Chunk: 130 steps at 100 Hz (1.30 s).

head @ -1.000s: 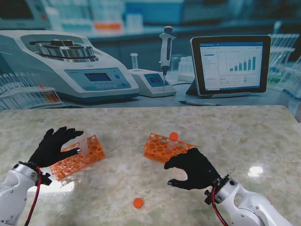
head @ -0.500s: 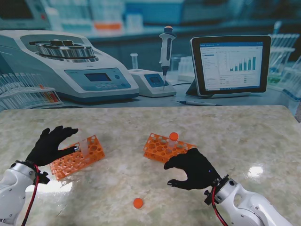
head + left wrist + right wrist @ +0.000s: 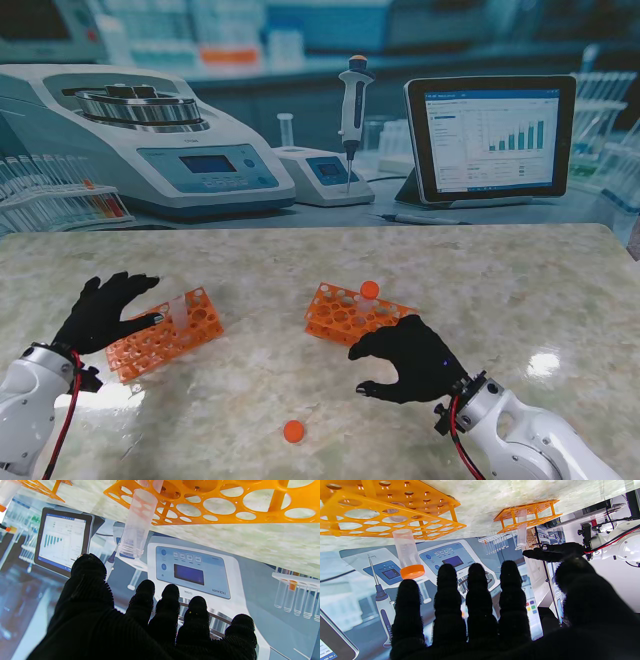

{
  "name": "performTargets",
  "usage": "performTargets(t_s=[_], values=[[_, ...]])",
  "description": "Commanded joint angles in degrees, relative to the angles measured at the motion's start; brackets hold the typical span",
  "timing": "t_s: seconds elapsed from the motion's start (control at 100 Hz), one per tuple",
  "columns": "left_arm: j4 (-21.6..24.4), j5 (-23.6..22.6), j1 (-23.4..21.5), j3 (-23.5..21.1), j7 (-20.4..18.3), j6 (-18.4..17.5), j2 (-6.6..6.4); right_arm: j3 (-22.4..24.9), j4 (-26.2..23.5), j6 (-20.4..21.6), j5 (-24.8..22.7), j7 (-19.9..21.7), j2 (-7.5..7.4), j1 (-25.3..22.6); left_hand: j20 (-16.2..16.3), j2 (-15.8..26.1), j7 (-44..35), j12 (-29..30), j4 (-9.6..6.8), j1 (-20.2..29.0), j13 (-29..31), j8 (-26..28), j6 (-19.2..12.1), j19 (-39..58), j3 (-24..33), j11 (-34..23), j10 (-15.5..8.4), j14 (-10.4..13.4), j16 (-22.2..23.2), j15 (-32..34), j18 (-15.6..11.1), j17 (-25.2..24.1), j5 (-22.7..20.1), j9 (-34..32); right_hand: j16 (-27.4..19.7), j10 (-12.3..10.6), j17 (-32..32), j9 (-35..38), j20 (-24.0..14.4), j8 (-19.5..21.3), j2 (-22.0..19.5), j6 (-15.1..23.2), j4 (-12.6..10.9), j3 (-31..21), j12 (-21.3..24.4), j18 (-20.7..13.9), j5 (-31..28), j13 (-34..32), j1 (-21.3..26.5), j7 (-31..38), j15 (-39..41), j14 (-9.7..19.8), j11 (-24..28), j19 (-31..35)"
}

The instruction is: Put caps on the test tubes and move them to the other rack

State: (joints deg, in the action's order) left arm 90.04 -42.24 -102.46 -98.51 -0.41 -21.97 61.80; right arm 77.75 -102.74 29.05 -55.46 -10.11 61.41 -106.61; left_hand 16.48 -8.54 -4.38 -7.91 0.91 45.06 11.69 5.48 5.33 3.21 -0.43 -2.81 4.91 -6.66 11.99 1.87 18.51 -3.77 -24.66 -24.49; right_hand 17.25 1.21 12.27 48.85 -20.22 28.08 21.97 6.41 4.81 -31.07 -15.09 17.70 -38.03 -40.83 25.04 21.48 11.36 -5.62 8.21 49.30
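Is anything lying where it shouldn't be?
Yes. One orange cap lies loose on the table, nearer to me than both racks, while the tube in the left rack stands uncapped.

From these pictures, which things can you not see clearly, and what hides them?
- Stand view: the near edge of the right rack is covered by the right hand.
- Stand view: the uncapped tube in the left rack is clear and small; any contents cannot be told.
- Left wrist view: the left hand fills the foreground; its palm side is unseen.
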Motion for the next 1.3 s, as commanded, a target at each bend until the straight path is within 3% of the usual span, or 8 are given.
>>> performTargets(t_s=[0.0, 0.49, 0.83, 1.29], values=[[-0.66, -0.16, -0.34, 0.00, -0.07, 0.39, -0.12, -0.20, 0.12, 0.02, 0.11, 0.23, -0.02, -0.21, 0.93, 1.67, 1.54, 0.88, 0.85, 0.08, -0.61, -0.85, 1.13, -1.73, -0.88, 1.16, 0.84, 1.30, 0.07, -0.53, -1.21, -0.91, -0.01, 1.37, -0.93, -2.11, -1.00, 0.87, 0.26, -0.35, -1.52, -0.56, -1.35, 1.04, -0.38, 0.97, 1.77, 1.62, -0.55, -0.72, -3.11, 0.98, -0.34, -0.94], [-4.55, -0.25, 2.08, 3.01, -0.47, 2.48, -0.39, -0.19, 0.25, 0.17, 0.10, 0.32, -0.04, -0.12, 0.05, 1.48, 1.38, 1.15, 0.94, -0.23, -1.97, -0.74, 0.99, -2.25, -0.87, 1.51, 0.92, 1.77, -0.20, -0.80, -1.35, -0.80, -0.14, 2.59, -0.93, -2.11, -1.02, 0.83, 0.23, -0.33, -1.48, -0.60, -1.36, 1.09, -0.37, 1.02, 1.66, 1.60, -0.47, -0.66, -3.08, 0.87, -0.37, -0.96], [-3.91, -0.39, 1.96, 4.66, -1.07, 4.25, -0.44, -0.21, 0.37, 0.37, 0.02, 0.09, -0.03, -0.07, -0.55, 0.99, 1.27, 1.22, 0.98, -0.26, -2.47, -0.66, 0.85, -2.50, -0.86, 1.59, 0.87, 1.88, -0.29, -0.86, -1.34, -0.70, -0.12, 3.11, -0.93, -2.05, -0.96, 0.84, 0.20, -0.33, -1.45, -0.63, -1.36, 1.05, -0.39, 0.97, 1.73, 1.62, -0.48, -0.68, -3.09, 0.93, -0.35, -0.97], [-6.90, 0.19, 4.02, 6.85, -0.90, 4.85, -0.49, -0.30, 0.37, 0.35, 0.02, 0.15, -0.04, 0.00, -1.02, 0.82, 1.17, 1.27, 0.98, -0.19, -2.87, -0.59, 0.88, -2.55, -0.77, 1.65, 0.94, 2.00, -0.37, -0.92, -1.41, -0.66, -0.08, 3.44, -0.92, -2.06, -0.97, 0.87, 0.16, -0.33, -1.45, -0.56, -1.36, 1.09, -0.39, 1.00, 1.70, 1.62, -0.48, -0.66, -3.09, 0.97, -0.35, -0.99]])
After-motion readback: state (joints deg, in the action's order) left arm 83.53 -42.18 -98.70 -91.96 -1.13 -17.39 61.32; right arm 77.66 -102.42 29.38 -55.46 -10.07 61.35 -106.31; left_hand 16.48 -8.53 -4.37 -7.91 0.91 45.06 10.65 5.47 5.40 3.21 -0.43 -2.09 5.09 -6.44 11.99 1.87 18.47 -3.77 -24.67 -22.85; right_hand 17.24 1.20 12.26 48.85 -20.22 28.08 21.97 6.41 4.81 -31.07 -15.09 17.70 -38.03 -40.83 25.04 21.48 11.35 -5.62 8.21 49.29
